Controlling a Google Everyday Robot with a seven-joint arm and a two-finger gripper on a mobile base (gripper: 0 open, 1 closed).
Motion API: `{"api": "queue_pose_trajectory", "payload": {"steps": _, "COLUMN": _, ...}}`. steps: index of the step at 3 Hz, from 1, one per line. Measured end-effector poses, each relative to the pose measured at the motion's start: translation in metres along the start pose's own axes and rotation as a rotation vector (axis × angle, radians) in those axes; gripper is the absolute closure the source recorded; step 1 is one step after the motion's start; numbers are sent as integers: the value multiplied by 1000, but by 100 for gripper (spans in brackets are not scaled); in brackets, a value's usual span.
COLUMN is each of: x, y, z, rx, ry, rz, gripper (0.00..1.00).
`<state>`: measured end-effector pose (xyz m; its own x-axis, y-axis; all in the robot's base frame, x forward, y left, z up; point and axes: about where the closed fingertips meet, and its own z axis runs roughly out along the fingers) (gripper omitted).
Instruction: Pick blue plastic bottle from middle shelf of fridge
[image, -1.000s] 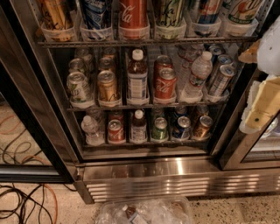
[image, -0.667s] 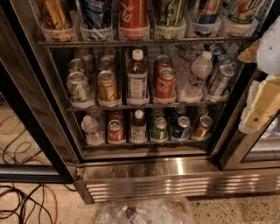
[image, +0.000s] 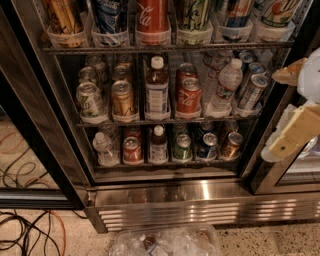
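Observation:
The blue plastic bottle (image: 156, 90) stands upright at the front centre of the middle shelf (image: 165, 120) of the fridge (image: 200, 195). It has a white cap, dark drink and a pale label. A gold can (image: 123, 98) is on its left and a red can (image: 188, 95) on its right. My gripper (image: 276, 114) is at the right edge of the view, in front of the fridge's right door frame, well right of the bottle. Its cream fingers (image: 295, 134) stand apart and hold nothing.
A clear water bottle (image: 226, 85) and several cans share the middle shelf. A similar small bottle (image: 158, 145) stands on the lower shelf among cans. Cables (image: 30, 230) lie on the floor at left. A clear plastic bin (image: 165, 242) sits below the steel base.

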<state>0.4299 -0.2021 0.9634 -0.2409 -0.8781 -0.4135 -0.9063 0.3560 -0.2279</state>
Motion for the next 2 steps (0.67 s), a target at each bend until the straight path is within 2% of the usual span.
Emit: {"api": "queue_pose_trajectory", "payload": {"steps": 2, "x": -19, "y": 19, "z": 30, "rx": 37, "ry": -293, "rz": 99, "gripper": 0}}
